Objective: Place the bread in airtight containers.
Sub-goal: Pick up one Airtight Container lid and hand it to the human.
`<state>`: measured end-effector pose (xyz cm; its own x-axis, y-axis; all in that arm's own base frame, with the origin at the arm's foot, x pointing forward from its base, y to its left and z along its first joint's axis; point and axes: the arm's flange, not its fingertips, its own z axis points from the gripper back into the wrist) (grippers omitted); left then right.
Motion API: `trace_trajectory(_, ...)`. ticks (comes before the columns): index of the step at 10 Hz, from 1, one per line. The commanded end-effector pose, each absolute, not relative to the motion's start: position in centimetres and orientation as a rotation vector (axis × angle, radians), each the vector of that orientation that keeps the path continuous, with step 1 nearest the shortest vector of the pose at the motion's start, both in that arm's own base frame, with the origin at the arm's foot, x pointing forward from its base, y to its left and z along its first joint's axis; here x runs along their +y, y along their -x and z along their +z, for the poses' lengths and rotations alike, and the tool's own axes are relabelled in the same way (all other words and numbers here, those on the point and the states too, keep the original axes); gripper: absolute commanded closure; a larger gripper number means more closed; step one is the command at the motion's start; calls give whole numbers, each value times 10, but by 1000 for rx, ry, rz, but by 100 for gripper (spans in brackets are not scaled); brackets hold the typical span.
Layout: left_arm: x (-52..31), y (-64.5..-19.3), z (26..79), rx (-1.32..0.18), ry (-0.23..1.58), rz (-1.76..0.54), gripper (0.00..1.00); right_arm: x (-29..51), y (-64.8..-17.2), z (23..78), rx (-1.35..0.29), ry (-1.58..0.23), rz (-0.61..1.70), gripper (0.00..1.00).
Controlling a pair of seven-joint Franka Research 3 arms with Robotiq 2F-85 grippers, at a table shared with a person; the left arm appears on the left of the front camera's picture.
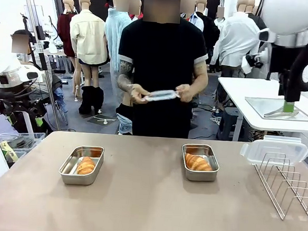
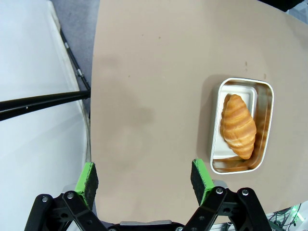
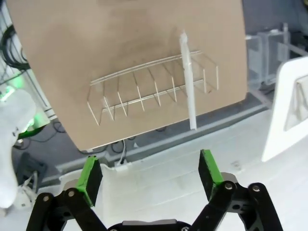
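Front view: ridged bread (image 1: 197, 162), steel tins (image 1: 200, 177)

golden-brown bread (image 1: 86, 166), silver tins (image 1: 78, 180) — tan tbl (image 1: 147, 213)

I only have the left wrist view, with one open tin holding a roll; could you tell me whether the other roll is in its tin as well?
Observer: Yes, the second roll lies in the other tin, toward the robot's right on the table.
Operator: Thank you. Are any lids in sight?
Observer: The person at the far side holds one clear lid.
Operator: And the other one?
Observer: A second lid stands on edge in the wire rack at the table's right end.
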<state>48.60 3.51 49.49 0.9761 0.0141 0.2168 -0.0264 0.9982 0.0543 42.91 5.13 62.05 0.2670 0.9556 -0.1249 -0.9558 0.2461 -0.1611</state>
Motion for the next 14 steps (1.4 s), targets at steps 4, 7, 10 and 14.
trace_trajectory(4, 35, -484, 496, -220, -57, 15, 0, 36, -434, 613, 5, 197, 1365, 0)
trace_trajectory(7, 35, -484, 496, -220, -57, 15, 0, 33, -438, 608, 12, 193, 1400, 0)
trace_trajectory(10, 35, -484, 496, -220, -57, 15, 0, 35, -436, 614, 2, 202, 1388, 0)
trace_trajectory(14, 35, -484, 496, -220, -57, 15, 0, 35, -436, 614, 2, 202, 1388, 0)
